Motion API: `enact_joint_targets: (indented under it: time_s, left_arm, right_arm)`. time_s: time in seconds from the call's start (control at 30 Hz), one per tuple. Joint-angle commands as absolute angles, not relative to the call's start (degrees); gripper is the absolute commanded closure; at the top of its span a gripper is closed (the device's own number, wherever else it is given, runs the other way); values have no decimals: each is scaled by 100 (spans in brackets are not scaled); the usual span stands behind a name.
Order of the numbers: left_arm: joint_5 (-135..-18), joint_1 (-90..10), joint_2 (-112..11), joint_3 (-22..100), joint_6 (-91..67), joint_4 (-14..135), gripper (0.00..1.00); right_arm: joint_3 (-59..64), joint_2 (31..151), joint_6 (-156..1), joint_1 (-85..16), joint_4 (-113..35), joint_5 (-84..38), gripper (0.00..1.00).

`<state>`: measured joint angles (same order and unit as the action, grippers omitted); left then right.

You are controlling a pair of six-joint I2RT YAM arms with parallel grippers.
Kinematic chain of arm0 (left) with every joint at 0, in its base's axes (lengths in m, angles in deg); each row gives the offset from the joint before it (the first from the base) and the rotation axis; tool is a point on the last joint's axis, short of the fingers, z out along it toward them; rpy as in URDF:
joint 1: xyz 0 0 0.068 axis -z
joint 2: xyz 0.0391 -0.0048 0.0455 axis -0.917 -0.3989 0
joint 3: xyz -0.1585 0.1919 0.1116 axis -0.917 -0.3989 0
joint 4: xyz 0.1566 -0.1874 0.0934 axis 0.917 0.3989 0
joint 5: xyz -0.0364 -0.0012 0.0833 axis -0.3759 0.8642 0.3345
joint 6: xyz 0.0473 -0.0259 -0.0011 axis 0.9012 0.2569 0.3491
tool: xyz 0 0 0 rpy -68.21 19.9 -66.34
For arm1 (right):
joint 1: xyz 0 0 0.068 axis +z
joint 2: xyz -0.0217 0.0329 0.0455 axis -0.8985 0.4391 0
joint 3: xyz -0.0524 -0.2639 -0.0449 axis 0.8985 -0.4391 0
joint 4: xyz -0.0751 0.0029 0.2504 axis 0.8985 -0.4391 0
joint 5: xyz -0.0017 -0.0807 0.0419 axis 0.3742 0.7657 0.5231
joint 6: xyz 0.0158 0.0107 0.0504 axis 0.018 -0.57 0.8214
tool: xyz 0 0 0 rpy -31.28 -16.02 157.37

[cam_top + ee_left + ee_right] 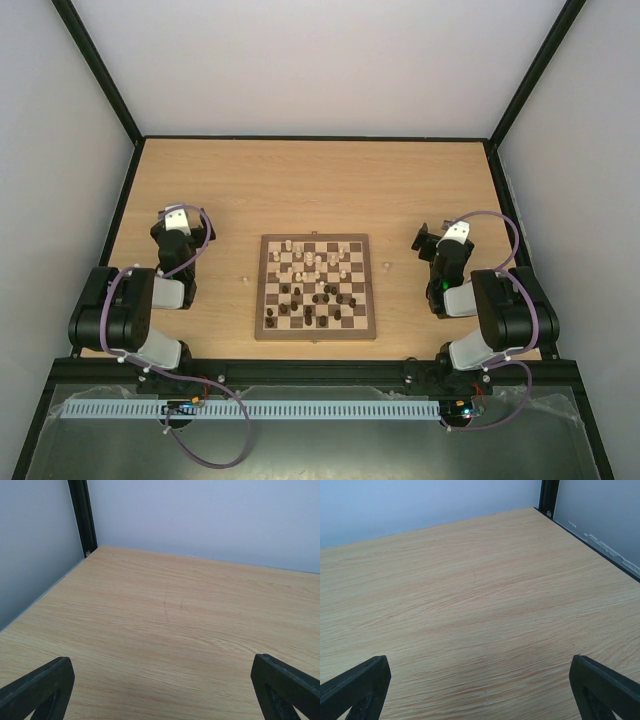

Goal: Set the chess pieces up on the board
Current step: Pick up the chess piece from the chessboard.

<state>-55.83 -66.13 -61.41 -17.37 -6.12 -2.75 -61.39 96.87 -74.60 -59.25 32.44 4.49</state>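
Chess pieces (318,283), tiny cream and dark-brown wood, stand scattered on your square checkered wooden board (261,292); your left gripper (160,690) and right gripper (480,687) gape wide, empty.

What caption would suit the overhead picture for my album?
Left tool and right tool, both open, flank the board with its chess pieces scattered, not yet set up.

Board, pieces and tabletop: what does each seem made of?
The board looks like wood: light and dark brown squares, mid-brown frame. The chess pieces, cream and dark brown, are probably wood, but too small to confirm. The table shows pale streaky grain on a smooth surface: wood or laminate, unclear which.
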Motion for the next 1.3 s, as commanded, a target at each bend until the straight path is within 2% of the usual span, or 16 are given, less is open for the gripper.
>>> enact_joint_targets:
  time_s: [0.0,0.37,0.43,0.6,0.73,0.83,0.93,1.07,1.2,1.27]
  left_arm:
    - [-5631,-6588,-6172,-1795,-592,-602,0]
    - [-5606,-6581,-6151,-1820,-588,-630,0]
    - [-5240,-6447,-5919,-1715,-589,-266,1]
    - [-4795,-6211,-5088,-1231,-636,1167,0]
    - [-5547,-6128,-4411,-661,-1100,2437,1]
    - [-5823,-5964,-3816,-547,-1193,2735,0]
    - [-6018,-5955,-3190,-151,-1733,3123,1]
    - [-6133,-5925,-3028,1226,-2434,4261,0]
    - [-6319,-5821,-3542,2701,-2725,5988,0]
    - [-6498,-5788,-3821,3236,-2839,6641,0]
  right_arm:
    - [-6060,9664,-7392,-5949,3335,520,1]
    - [-6077,9485,-7221,-5956,3170,827,1]
    - [-6254,9327,-7360,-5928,3430,681,1]
    - [-5326,8102,-6928,-5809,692,1103,1]
    - [-4763,7500,-6484,-5733,-674,885,1]
    - [-3749,7381,-5660,-5716,-2458,955,1]
    - [-2492,7755,-5522,-5716,-3989,-56,1]
    - [-1645,7907,-5826,-5704,-4734,-1415,1]
    - [-1411,7565,-5364,-5758,-5493,-1234,2]
    - [-1241,7567,-5452,-5773,-5717,-1915,1]
